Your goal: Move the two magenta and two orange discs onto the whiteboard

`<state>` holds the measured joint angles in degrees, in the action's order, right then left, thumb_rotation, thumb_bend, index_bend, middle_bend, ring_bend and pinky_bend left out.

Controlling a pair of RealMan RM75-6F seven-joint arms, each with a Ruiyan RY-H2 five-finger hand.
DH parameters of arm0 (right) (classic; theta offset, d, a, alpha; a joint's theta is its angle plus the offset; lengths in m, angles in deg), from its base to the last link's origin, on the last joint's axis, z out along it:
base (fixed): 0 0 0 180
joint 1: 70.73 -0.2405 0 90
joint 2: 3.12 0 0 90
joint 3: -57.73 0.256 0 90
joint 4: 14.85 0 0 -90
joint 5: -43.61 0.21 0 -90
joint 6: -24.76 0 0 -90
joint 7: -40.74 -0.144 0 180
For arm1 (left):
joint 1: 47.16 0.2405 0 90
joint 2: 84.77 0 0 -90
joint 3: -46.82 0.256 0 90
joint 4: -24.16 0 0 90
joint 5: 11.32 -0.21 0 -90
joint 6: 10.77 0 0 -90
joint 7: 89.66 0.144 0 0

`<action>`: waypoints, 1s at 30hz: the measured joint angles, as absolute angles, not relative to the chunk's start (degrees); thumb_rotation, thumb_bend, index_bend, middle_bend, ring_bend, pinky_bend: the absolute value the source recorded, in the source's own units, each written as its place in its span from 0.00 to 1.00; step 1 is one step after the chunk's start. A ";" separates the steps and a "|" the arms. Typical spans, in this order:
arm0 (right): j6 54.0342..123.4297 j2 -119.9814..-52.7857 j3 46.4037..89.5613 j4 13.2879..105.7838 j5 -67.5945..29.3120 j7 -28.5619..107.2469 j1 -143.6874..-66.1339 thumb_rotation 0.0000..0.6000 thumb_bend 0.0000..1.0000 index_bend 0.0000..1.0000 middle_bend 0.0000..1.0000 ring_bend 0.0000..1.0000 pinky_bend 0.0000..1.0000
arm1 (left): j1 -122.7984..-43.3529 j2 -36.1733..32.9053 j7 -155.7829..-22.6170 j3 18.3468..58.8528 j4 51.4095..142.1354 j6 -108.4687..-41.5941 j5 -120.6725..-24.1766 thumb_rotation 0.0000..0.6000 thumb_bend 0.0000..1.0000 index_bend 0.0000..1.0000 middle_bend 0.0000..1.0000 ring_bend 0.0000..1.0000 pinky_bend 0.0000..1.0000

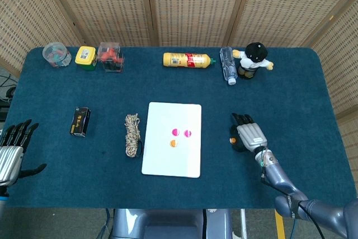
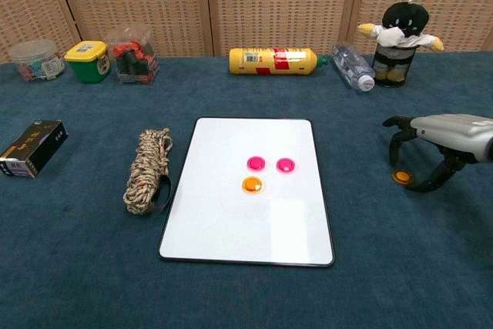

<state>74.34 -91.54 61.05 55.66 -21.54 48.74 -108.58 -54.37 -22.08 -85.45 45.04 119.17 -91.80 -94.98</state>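
The whiteboard [image 1: 172, 138] [image 2: 248, 187] lies flat mid-table. On it rest two magenta discs [image 2: 256, 163] [image 2: 286, 165] and one orange disc [image 2: 251, 184]; the head view shows the same magenta discs [image 1: 175, 132] [image 1: 188, 134] and orange disc [image 1: 173, 143]. A second orange disc [image 2: 400, 177] [image 1: 233, 139] lies on the cloth right of the board. My right hand [image 2: 435, 144] [image 1: 249, 136] hovers over it, fingers curled down around it, not clearly touching. My left hand [image 1: 12, 150] sits at the far left edge, fingers spread, holding nothing.
A rope coil [image 2: 148, 169] lies left of the board, a black box [image 2: 32, 148] further left. Along the back edge stand tubs [image 2: 85, 62], a clear box [image 2: 132, 55], a yellow bottle [image 2: 273, 60], a water bottle [image 2: 353, 68] and a doll [image 2: 400, 40].
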 measured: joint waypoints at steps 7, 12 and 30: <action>73.53 -92.37 61.63 54.87 -22.71 48.02 -108.42 1.00 0.34 0.39 0.00 0.00 0.00 | -54.33 -21.99 -85.20 44.98 119.18 -91.91 -94.88 1.00 0.00 0.00 0.00 0.00 0.00; 72.99 -92.68 62.10 54.23 -22.80 47.96 -108.44 1.00 0.34 0.40 0.00 0.00 0.00 | -54.30 -21.96 -85.06 44.95 119.24 -91.89 -94.71 1.00 0.00 0.00 0.00 0.00 0.00; 72.77 -93.13 62.78 52.62 -24.61 45.88 -107.42 1.00 0.36 0.59 0.00 0.00 0.00 | -54.25 -21.90 -84.91 44.92 119.23 -91.99 -94.69 1.00 0.00 0.00 0.00 0.00 0.00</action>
